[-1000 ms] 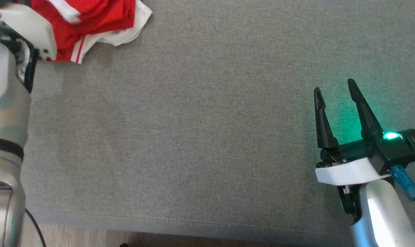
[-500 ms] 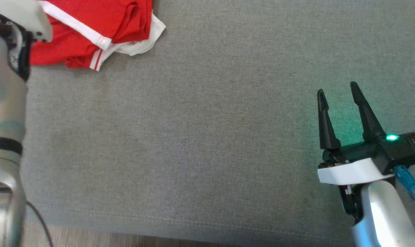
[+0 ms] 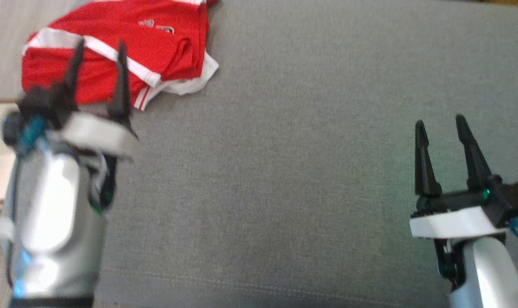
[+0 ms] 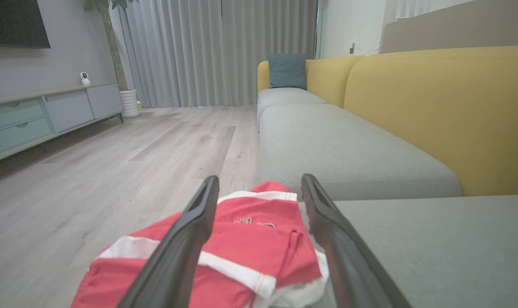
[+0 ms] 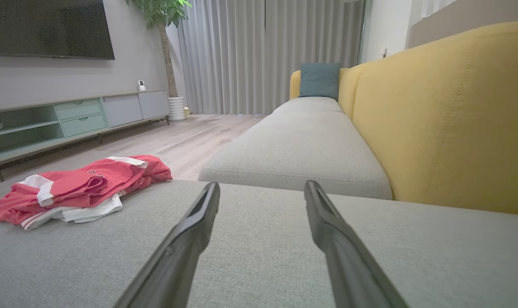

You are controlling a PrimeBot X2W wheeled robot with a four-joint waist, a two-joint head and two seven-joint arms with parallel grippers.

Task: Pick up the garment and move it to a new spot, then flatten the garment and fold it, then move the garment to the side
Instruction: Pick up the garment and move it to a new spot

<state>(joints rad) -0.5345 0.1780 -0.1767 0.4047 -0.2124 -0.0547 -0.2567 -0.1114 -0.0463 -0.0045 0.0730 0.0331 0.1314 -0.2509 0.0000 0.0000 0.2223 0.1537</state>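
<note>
One garment (image 3: pixel 164 47) lies folded at the far left corner of the grey upholstered seat (image 3: pixel 284 149). It is a red sports shirt with white stripes and a white layer showing under its near edge.

There are two pincers, each with two long dark fingers. The left pincer (image 3: pixel 100 43) is spread wide, with its fingers over the near part of the shirt and nothing pinched between them. I cannot tell whether the fingertips touch the cloth. The right pincer (image 3: pixel 439 120) is also spread and empty. It stands over bare grey fabric, well apart from the shirt.

The head view takes in both pincers and the shirt together from above, though the left arm is blurred. The left wrist view looks along the shirt between its own fingers and picks out a small white print on the red cloth. The right wrist view sees the shirt from the side as a low rumpled stack, with the white layer at the bottom.

The seat is a flat expanse of woven grey fabric with a stitched seam along its near edge. Beyond it, the wrist views show one sofa (image 5: pixel 434 107) with a yellow back and grey seat, carrying one teal cushion (image 5: pixel 319 80). They also show a pale wooden floor (image 4: pixel 113 162), grey curtains (image 5: pixel 250 51) and one potted tree (image 5: pixel 164 13). There is one dark television (image 5: pixel 45 25) above a long low cabinet (image 5: pixel 70 115), and one small white camera (image 5: pixel 141 84) stands on the cabinet.
</note>
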